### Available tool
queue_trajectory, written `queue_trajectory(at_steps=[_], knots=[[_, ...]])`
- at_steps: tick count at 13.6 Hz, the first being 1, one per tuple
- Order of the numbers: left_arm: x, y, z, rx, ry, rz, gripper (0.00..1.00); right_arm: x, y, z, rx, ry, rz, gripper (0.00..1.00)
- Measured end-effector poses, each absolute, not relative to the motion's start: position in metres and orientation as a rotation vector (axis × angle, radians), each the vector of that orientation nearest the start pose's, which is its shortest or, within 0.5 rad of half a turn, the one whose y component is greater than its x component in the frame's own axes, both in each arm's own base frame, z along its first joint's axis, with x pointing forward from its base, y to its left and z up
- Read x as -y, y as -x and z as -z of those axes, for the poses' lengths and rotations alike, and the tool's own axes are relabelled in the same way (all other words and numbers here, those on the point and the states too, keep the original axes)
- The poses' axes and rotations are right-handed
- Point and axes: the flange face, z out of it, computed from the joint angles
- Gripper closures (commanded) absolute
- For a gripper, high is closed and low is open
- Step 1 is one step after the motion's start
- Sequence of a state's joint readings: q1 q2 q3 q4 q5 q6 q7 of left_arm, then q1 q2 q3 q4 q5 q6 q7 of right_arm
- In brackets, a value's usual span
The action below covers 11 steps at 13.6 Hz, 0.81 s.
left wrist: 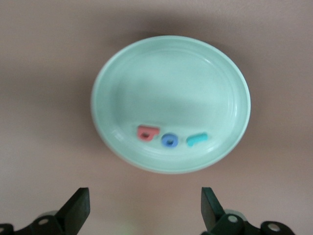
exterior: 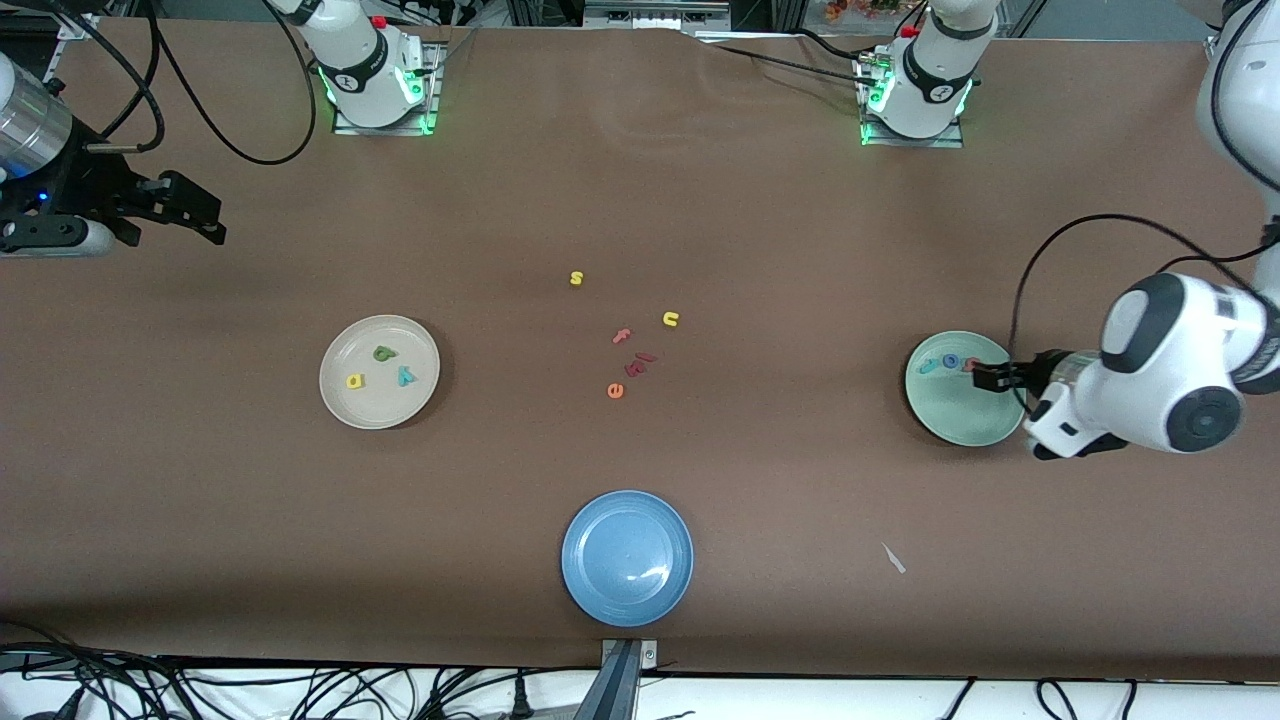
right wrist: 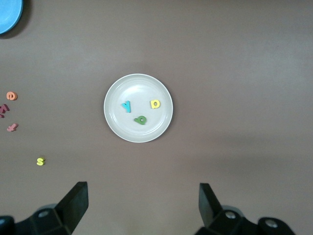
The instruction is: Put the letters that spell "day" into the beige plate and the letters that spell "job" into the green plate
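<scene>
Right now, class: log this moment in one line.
left hand: open over green plate | right hand: open, waiting | job letters: in plate

In the front view the left gripper [exterior: 990, 377] is covering part of the salmon "b" [exterior: 968, 364] in the green plate [exterior: 950, 415]. The right arm's wrist [exterior: 40, 190] is running off the picture's edge. In the right wrist view the blue plate [right wrist: 7, 17] is showing only a slice at the corner. Two dark red letters [exterior: 640, 362] near the table's middle are staying too small to read.
</scene>
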State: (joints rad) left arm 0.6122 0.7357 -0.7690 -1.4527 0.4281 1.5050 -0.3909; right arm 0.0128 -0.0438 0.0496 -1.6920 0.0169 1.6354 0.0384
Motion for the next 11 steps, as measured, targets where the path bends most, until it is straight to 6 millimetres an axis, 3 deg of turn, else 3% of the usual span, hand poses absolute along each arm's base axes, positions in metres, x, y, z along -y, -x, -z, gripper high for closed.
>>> queue_trajectory(at_steps=[4, 8, 9, 11], knots=[[-0.031, -0.671, -0.393, 0.262, 3.029, -0.586, 0.0, -0.036, -0.543, -0.596, 0.034, 3.127, -0.024, 0.0], [-0.011, -0.674, -0.474, 0.243, 3.083, -0.391, 0.0, -0.034, -0.545, -0.594, 0.028, 3.127, -0.031, 0.0], [-0.008, -0.674, -0.486, 0.245, 3.104, -0.369, 0.0, -0.034, -0.545, -0.594, 0.028, 3.127, -0.032, 0.0], [-0.004, -0.672, -0.492, 0.257, 3.159, -0.391, 0.0, -0.034, -0.545, -0.593, 0.028, 3.127, -0.033, 0.0]])
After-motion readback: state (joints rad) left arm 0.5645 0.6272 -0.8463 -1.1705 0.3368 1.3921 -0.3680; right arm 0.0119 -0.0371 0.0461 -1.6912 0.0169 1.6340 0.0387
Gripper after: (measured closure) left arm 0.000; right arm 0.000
